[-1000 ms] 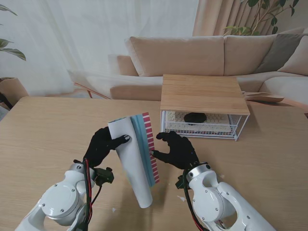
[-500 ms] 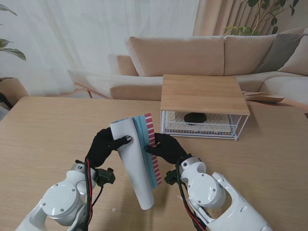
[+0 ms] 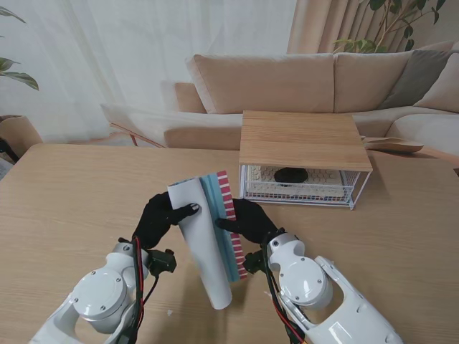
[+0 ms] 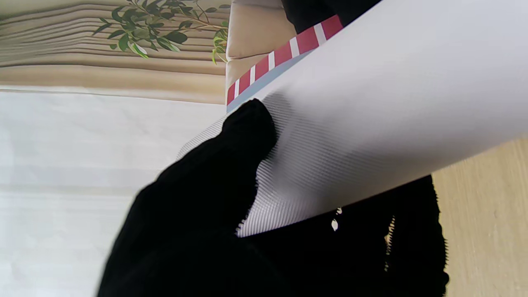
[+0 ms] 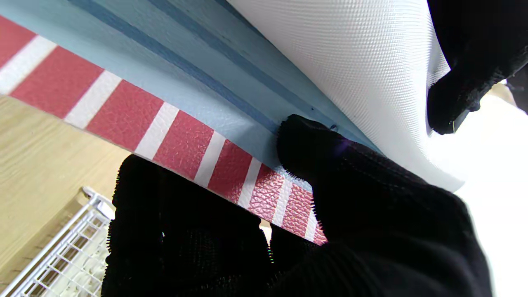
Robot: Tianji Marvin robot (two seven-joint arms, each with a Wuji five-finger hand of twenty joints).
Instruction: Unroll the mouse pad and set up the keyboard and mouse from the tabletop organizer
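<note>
The rolled mouse pad (image 3: 204,240) is held above the table between both hands, white on the outside with a blue face and a red-and-white striped edge (image 3: 233,222) peeling loose on its right. My left hand (image 3: 161,217) clasps the white roll (image 4: 371,103), thumb on top. My right hand (image 3: 247,218) pinches the striped free edge (image 5: 185,144), thumb on the blue face. Farther from me the organizer (image 3: 305,140) has a wooden top; its wire basket (image 3: 301,188) holds the white keyboard (image 3: 326,179) with the black mouse (image 3: 290,174) lying on it.
The wooden table (image 3: 72,208) spreads to both sides. A beige sofa (image 3: 301,82) stands behind the organizer, a white curtain beyond it, and plant leaves show at the far left and far right corners.
My right hand has slid left and closed on the striped edge of the pad. The pad has shifted slightly right, with the left hand still on the roll.
</note>
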